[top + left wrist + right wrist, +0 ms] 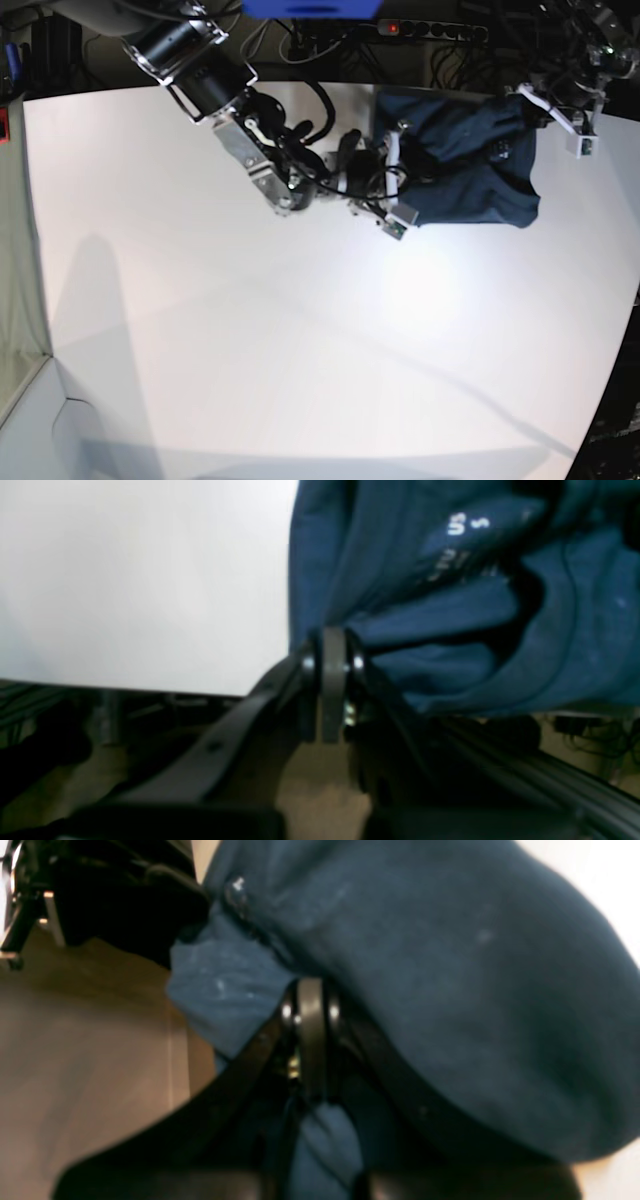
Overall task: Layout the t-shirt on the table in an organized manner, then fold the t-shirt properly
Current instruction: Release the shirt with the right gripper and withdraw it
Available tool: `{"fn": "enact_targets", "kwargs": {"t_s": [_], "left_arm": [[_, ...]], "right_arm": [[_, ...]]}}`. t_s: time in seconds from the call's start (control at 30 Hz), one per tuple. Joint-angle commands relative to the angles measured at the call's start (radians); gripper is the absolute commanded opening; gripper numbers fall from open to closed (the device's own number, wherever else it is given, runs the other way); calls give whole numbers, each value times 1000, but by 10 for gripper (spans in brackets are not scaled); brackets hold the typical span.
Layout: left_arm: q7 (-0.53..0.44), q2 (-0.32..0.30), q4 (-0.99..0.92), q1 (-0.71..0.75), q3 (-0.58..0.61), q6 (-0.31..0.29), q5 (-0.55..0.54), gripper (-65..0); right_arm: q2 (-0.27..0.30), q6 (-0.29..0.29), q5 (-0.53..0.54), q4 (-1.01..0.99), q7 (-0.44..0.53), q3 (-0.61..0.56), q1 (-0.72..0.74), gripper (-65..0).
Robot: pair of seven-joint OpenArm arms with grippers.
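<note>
A broad white counter [250, 350] fills the room's middle, its near edge curved, with a tangle of dark cables and a power strip [430, 30] behind its far edge. The t-shirt [465, 170] sits bunched at the far right corner of the counter, a dark navy heap whose long axis runs roughly along that far edge, from one arm to the other; where the collar or hem lies I cannot make out, and no sleeve shows clearly. The right claw [392, 185] is clamped tight on the end of the cloth nearer the counter's middle, the fabric draped over its fingers so that much of the tip is buried; up close, the right wrist view is mostly blurred blue folds. The left claw [332, 652] is likewise closed hard on a gathered pinch of the shirt by the counter's edge, the folds fanning away from it. From the base view the arm behind that left claw is partly cut off at the top right corner. White lettering [462, 525] shows on a fold, seeming to read "US" and "S"; fainter lines beneath are too blurred to read.
</note>
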Motion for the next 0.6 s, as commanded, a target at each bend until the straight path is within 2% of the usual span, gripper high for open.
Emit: {"fn": "enact_targets", "kwargs": {"t_s": [0.0, 0.17, 0.2, 0.3, 0.43, 0.57], "left_arm": [[-10, -18, 20, 1, -6, 2, -7, -645], [-5, -25, 24, -20, -13, 2, -7, -641], [-8, -25, 24, -20, -13, 2, -7, -624], [-10, -25, 29, -22, -13, 2, -7, -513], [-10, -22, 61, -23, -13, 2, -7, -325], [-11, -22, 101, -25, -33, 2, -15, -234]], "right_arm": [[-12, 7, 18, 18, 18, 2, 23, -647], [-14, 7, 18, 20, 12, 2, 23, -647], [-12, 7, 18, 26, 11, 2, 22, -647], [-2, 7, 18, 75, 9, 4, 12, -647], [24, 7, 19, 149, -12, 8, -6, -646], [32, 7, 19, 235, -60, 97, -47, -647]]}}
